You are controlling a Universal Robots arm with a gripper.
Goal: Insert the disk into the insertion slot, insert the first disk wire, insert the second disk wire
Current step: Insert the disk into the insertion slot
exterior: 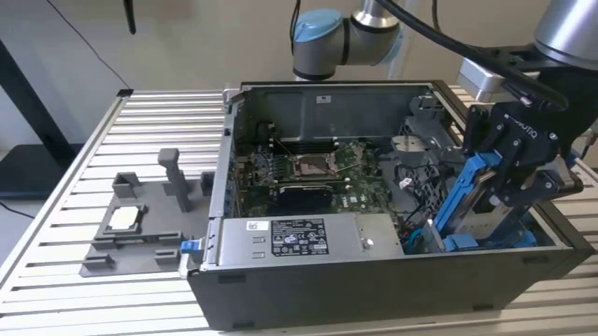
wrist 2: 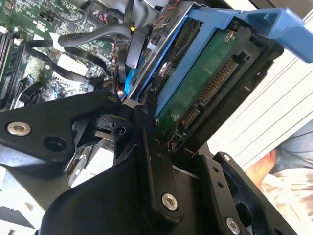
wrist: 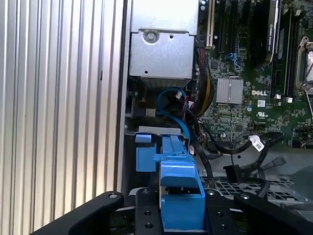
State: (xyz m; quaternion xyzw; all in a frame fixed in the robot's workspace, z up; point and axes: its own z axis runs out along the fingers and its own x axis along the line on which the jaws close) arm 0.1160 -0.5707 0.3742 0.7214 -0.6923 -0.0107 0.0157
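While the gripper [exterior: 500, 199] was clamped on the hard drive [exterior: 467, 190], the exterior view showed the drive standing steeply on edge in its blue carrier. It stood at the corner of the open computer case [exterior: 374, 294] nearest the exterior view's right. Its lower end reached down to the blue rails of the drive bay [exterior: 491, 243]; whether it was seated there could not be determined. The motherboard [exterior: 309, 168] lay on the case floor. The power supply [exterior: 290, 241], a silver box with a white sticker, sat along the near wall. The case stood on a slatted aluminium table [exterior: 159, 119], with a grey fixture [exterior: 140, 227] beside it on the exterior view's left. In the second wrist view, the green circuit board of the hard drive [wrist 2: 200, 83] faced the camera within the blue carrier. Its connector row was exposed, and the black fingers [wrist 2: 151, 161] stood alongside. In the first wrist view, the gripper [wrist: 181, 218] pinched the carrier of the hard drive [wrist: 178, 183] from both sides. The drive bay [wrist: 145, 154] lay beyond it, near the power supply [wrist: 164, 44]. Black cables [wrist: 230, 147] lay beside the motherboard [wrist: 254, 73].
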